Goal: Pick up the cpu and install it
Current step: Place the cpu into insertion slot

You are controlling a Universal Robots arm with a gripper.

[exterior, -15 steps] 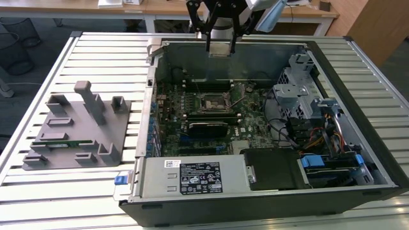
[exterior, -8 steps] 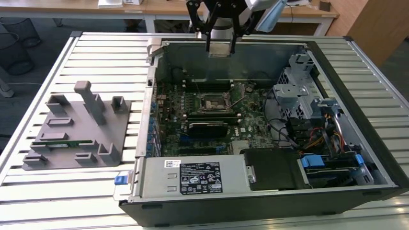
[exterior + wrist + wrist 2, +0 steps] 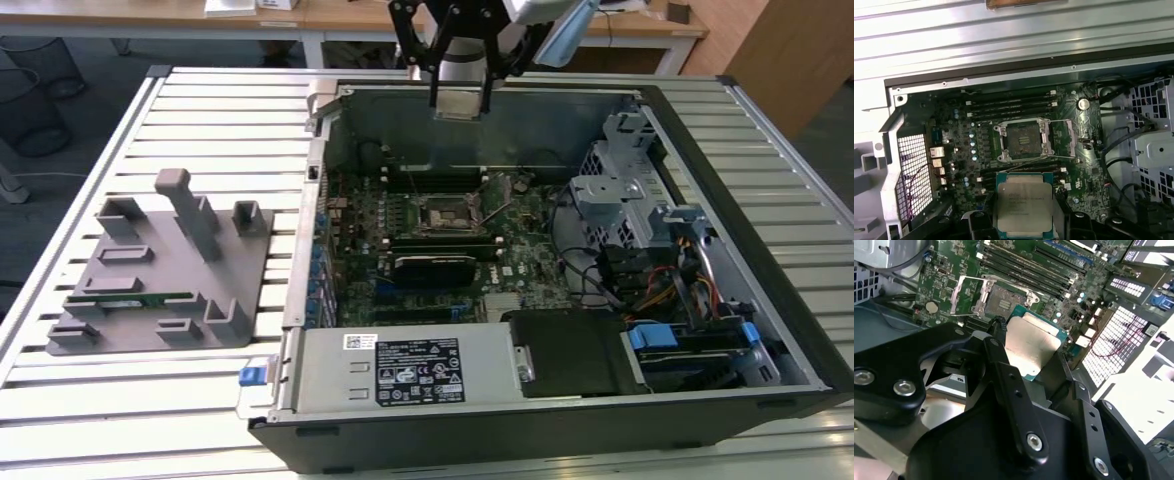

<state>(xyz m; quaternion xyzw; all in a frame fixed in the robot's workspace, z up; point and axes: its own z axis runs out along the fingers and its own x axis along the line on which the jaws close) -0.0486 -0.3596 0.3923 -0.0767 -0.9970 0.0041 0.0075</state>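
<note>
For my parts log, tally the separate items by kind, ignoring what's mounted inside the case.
cpu: 1
grey tray: 1
memory stick on the tray: 1
open computer case: 1
Total: 4

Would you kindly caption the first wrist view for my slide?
The gripper holds the cpu; the open motherboard socket lies beyond.

A slatted metal table (image 3: 174, 120) is seen on a grey floor (image 3: 114, 50); pale wooden desks (image 3: 334, 15) are set beyond it, a mesh bin (image 3: 27, 115) at the exterior view's left.
</note>
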